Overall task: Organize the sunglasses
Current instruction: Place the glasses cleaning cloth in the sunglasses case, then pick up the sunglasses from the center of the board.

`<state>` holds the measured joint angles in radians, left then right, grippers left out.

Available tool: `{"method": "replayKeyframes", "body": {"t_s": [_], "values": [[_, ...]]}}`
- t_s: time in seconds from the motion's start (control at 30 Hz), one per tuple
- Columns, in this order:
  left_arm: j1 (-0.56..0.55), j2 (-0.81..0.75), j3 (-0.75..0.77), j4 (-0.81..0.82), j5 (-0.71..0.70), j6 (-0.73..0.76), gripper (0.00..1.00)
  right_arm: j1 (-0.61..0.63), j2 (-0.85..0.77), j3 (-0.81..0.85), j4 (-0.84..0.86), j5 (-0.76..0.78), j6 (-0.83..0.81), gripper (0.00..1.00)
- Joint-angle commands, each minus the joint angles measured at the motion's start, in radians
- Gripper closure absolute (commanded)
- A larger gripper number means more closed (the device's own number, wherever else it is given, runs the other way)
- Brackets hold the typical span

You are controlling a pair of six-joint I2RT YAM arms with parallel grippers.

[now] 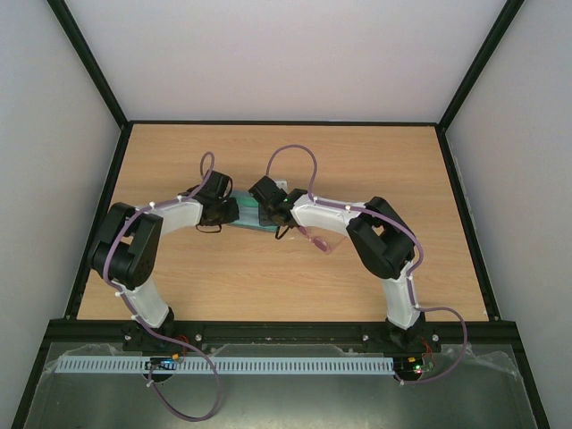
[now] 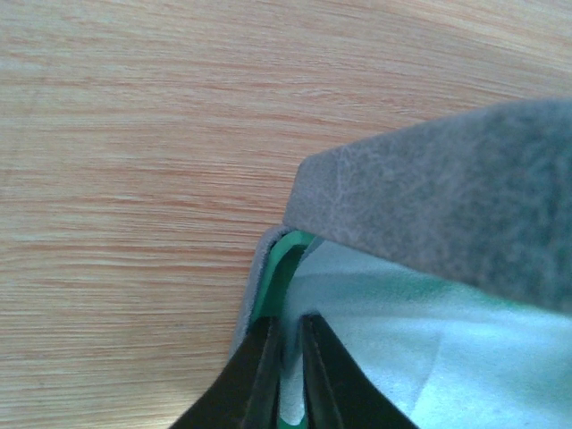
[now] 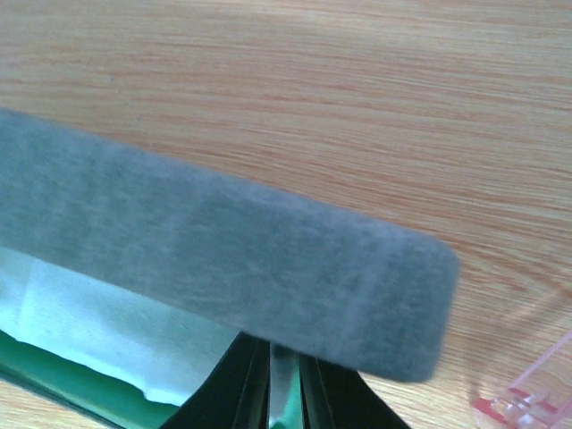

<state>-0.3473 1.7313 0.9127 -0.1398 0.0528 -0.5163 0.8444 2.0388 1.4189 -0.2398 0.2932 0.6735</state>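
The case (image 1: 243,217) is set mid-table (image 1: 268,286), the cloth (image 2: 384,331) laid inside; the sunglasses (image 1: 318,239) are placed just beside it, toward the right edge.

Grey case (image 3: 223,259), green lining (image 2: 273,277), pale blue cloth (image 2: 402,340), pink sunglasses (image 1: 320,241), light woodgrain table (image 1: 268,277).

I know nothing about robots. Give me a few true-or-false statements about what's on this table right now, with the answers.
1. The sunglasses lie on the table, outside the case. True.
2. The case is shut. False: its lid is raised and the inside shows.
3. A light blue cloth lies inside the case. True.
4. The left gripper hangs far from the case. False: its fingers are just inside the case's rim.
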Motion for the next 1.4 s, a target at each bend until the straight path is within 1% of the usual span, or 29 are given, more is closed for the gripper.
{"method": "replayKeyframes", "body": {"t_s": [0.0, 0.13, 0.33, 0.4, 0.47, 0.7, 0.87, 0.9, 0.93, 0.97, 1.0, 1.1, 1.13, 1.23, 1.37], "values": [[0.008, -0.022, -0.004, -0.012, -0.011, 0.002, 0.84, -0.003, -0.003, -0.023, -0.023, 0.015, 0.0, 0.86], [0.007, -0.039, -0.005, -0.016, -0.007, -0.001, 0.75, -0.002, -0.019, -0.025, -0.027, 0.019, 0.0, 0.85], [0.008, -0.063, 0.002, -0.031, -0.001, -0.004, 0.59, -0.002, -0.04, -0.027, -0.038, 0.023, -0.001, 0.85], [0.008, -0.073, 0.001, -0.032, 0.005, -0.007, 0.52, -0.002, -0.056, -0.035, -0.036, 0.023, 0.0, 0.85], [0.008, -0.086, -0.005, -0.033, 0.01, -0.011, 0.48, -0.002, -0.074, -0.044, -0.035, 0.022, -0.001, 0.84], [0.009, -0.154, -0.018, -0.063, 0.003, -0.03, 0.4, -0.002, -0.178, -0.092, -0.027, -0.001, -0.017, 0.73], [0.025, -0.246, -0.032, -0.107, -0.007, -0.047, 0.31, -0.003, -0.328, -0.196, -0.034, 0.002, -0.033, 0.64], [0.033, -0.265, -0.039, -0.115, -0.007, -0.051, 0.28, -0.002, -0.361, -0.22, -0.037, 0.004, -0.032, 0.62], [0.041, -0.284, -0.047, -0.125, -0.007, -0.057, 0.19, -0.006, -0.398, -0.248, -0.042, 0.001, -0.032, 0.61], [0.051, -0.303, -0.054, -0.133, -0.005, -0.061, 0.07, -0.014, -0.432, -0.277, -0.049, -0.007, -0.033, 0.6], [0.059, -0.321, -0.063, -0.141, -0.004, -0.064, 0.02, -0.021, -0.473, -0.306, -0.054, -0.016, -0.028, 0.59], [0.085, -0.376, -0.09, -0.17, -0.004, -0.074, 0.01, -0.067, -0.601, -0.413, -0.064, -0.05, -0.005, 0.55], [0.094, -0.394, -0.101, -0.177, -0.002, -0.074, 0.01, -0.085, -0.637, -0.446, -0.073, -0.055, 0.005, 0.53], [0.114, -0.448, -0.146, -0.185, 0.015, -0.085, 0.01, -0.138, -0.731, -0.523, -0.112, -0.077, 0.028, 0.43], [0.12, -0.521, -0.211, -0.186, 0.057, -0.105, 0.01, -0.219, -0.825, -0.633, -0.12, -0.115, 0.062, 0.28]]}}
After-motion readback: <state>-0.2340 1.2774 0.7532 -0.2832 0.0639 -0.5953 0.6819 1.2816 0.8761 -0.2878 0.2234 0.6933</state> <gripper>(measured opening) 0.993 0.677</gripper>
